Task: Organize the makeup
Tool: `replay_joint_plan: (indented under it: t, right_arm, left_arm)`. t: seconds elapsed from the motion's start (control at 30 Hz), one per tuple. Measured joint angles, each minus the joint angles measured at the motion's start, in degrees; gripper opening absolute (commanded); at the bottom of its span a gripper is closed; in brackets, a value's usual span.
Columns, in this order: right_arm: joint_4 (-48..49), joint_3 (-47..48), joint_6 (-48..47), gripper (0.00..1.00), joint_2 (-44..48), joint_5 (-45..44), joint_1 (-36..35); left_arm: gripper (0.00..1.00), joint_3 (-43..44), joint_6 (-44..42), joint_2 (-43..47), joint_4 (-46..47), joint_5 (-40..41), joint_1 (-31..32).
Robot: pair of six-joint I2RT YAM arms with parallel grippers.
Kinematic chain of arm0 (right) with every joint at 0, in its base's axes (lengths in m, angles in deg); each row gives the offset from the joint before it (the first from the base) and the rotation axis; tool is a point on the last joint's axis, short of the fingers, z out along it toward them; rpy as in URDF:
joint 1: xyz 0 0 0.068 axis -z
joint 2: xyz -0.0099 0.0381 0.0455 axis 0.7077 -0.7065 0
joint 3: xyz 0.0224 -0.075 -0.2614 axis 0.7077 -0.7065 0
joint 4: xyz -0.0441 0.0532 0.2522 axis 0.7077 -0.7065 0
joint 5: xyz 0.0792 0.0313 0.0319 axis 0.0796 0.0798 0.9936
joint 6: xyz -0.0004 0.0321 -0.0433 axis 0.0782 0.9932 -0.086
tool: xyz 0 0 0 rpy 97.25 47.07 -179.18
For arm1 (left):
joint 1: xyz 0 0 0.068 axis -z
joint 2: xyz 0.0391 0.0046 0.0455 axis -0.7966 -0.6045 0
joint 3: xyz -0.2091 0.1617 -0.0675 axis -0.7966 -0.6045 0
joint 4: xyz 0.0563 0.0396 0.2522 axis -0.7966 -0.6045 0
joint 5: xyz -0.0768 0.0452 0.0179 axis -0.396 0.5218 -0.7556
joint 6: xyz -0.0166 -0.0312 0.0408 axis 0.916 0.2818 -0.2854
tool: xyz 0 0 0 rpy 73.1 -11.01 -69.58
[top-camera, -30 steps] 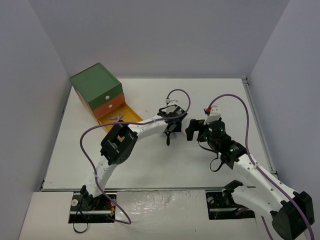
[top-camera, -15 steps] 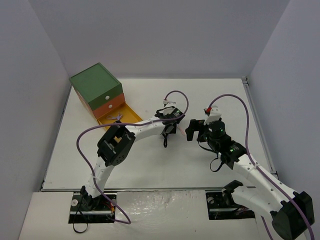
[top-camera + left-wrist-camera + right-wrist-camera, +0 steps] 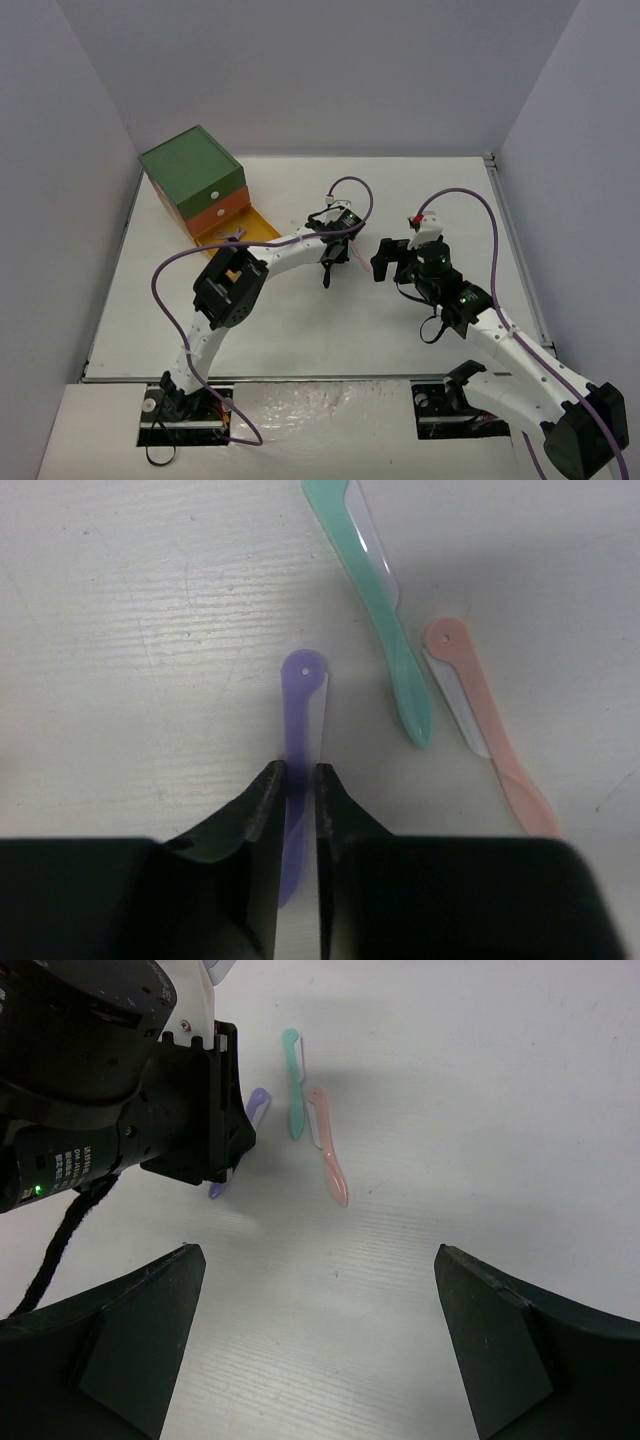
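Three thin makeup tools lie side by side on the white table: a purple tool (image 3: pixel 303 695), a teal tool (image 3: pixel 375 600) and a pink tool (image 3: pixel 480 715). My left gripper (image 3: pixel 299 780) points down at the table, its jaws nearly together and pinched on the purple tool's handle, whose round end sticks out ahead of them. The right wrist view shows the same three, the purple tool (image 3: pixel 258 1103) half hidden under the left gripper (image 3: pixel 235 1160). My right gripper (image 3: pixel 318 1260) hovers wide open just right of them, holding nothing.
The green-topped drawer box (image 3: pixel 192 180) stands at the back left. Its yellow bottom drawer (image 3: pixel 262 232) is pulled out, with a small pale item (image 3: pixel 232 233) inside. The left arm (image 3: pixel 280 258) stretches across between the box and the tools.
The left jaws have closed in around the purple tool, and the left wrist has shifted slightly left. The right arm has stayed still.
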Motion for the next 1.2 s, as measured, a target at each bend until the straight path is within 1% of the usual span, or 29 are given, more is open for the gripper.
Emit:
replay_joint_plan:
  t: [0.17,0.3,0.5,0.6,0.7,0.77,0.87,0.9,0.93,1.03,1.17,1.2]
  right_arm:
    - [0.0,0.0,0.0,0.97,0.0,0.0,0.0]
    - [0.0,0.0,0.0,0.97,0.0,0.0,0.0]
    - [0.0,0.0,-0.2,0.97,-0.1,0.0,0.0]
    - [0.0,0.0,-0.2,0.97,-0.5,0.0,0.2]
    - [0.0,0.1,-0.4,0.97,-1.6,0.0,0.3]
    - [0.0,0.3,-0.5,0.97,-3.1,0.0,0.3]
    - [-0.2,0.9,-0.8,0.97,-5.6,0.0,0.3]
    - [-0.4,1.5,-0.9,0.97,-6.7,0.1,0.3]
    - [-0.4,2.3,-1.0,0.97,-7.9,0.2,0.3]
    - [-0.5,5.1,-1.4,0.97,-11.8,1.1,0.6]
    - [-0.8,8.7,-1.7,0.95,-17.4,1.9,0.8]
    - [-1.0,9.6,-1.9,0.93,-19.1,2.1,0.9]
  left_arm:
    - [0.00,0.0,-1.1,0.1,-0.3,0.3,0.0]
    - [0.00,-0.1,-4.1,1.2,-3.4,0.8,0.0]
    - [0.00,-0.2,-12.0,8.3,-10.4,2.9,-1.3]
    - [0.00,-0.2,-17.3,13.9,-12.2,3.3,-3.9]
    - [0.00,-0.3,-23.4,18.8,-13.6,2.4,-8.6]
    - [0.03,-0.5,-27.0,20.8,-14.4,2.0,-11.9]
    - [0.08,-1.2,-31.8,22.1,-15.0,1.0,-16.5]
    - [0.12,-1.7,-33.4,22.1,-15.2,0.4,-17.8]
    - [0.17,-2.4,-34.8,22.1,-15.2,-0.3,-19.0]
    - [0.37,-4.2,-38.0,21.7,-15.7,-2.7,-21.9]
    - [0.59,-4.9,-40.4,21.0,-16.2,-4.5,-24.0]
    - [0.61,-4.9,-40.8,21.0,-16.2,-4.7,-24.2]
